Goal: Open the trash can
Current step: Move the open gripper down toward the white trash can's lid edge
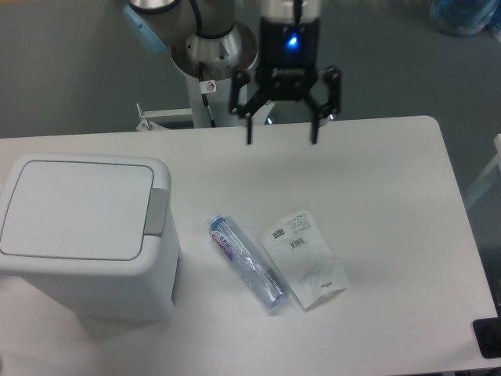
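Note:
The trash can [86, 235] is a large boxy white bin at the left of the table. Its flat lid [74, 207] lies shut. A grey push-button tab [156, 212] sits on the lid's right edge. My gripper [282, 141] hangs open and empty above the table's far edge, well to the right of and behind the bin, with its two black fingers [250, 125] pointing down and spread wide.
An empty clear plastic bottle [246, 263] with a blue cap lies on the white table [391, 196] right of the bin. A clear plastic packet [304, 258] with a barcode label lies beside it. The arm's base [213, 51] stands behind the table.

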